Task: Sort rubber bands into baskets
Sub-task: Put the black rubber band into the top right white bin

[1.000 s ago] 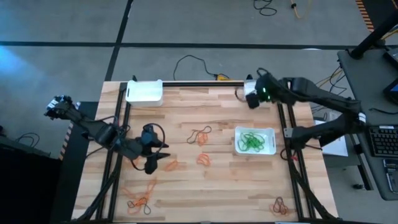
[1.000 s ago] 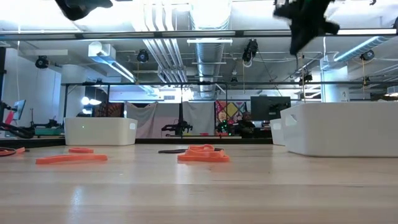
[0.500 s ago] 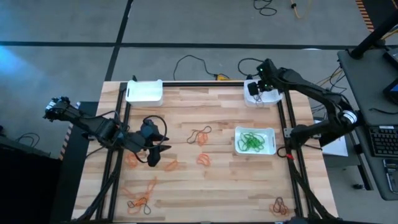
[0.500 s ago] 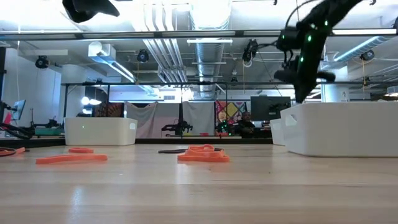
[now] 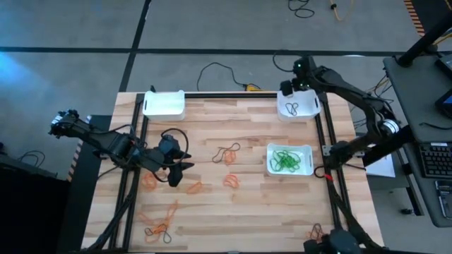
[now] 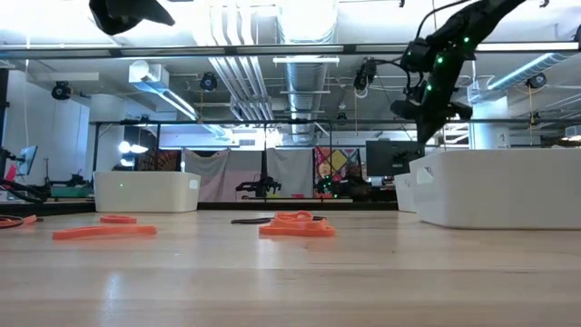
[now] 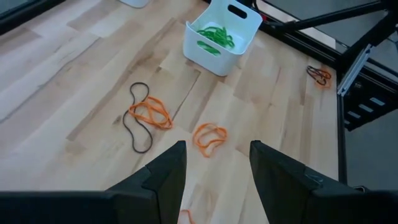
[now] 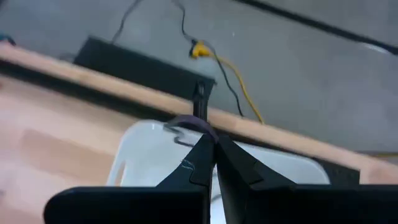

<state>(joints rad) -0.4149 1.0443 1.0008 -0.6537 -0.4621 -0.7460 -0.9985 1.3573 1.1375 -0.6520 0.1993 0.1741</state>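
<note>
Rubber bands (image 5: pixel 227 153) lie scattered across the table (image 5: pixel 247 212), floppy and light, best pinched on a raised strand. Left gripper (image 5: pixel 176 175) hovers spread; right gripper (image 5: pixel 288 88) pinches a dark band (image 8: pixel 189 123) over the far basket (image 5: pixel 297 108).

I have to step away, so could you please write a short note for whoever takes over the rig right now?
Right gripper: shut on a dark rubber band, over the far-right basket, which already holds dark bands.
Left gripper: open, empty, above the table's left side.
Done: green bands lie in the middle-right basket.
Left: the far-left basket looks empty; orange bands and a few dark ones are scattered on the table.
</note>
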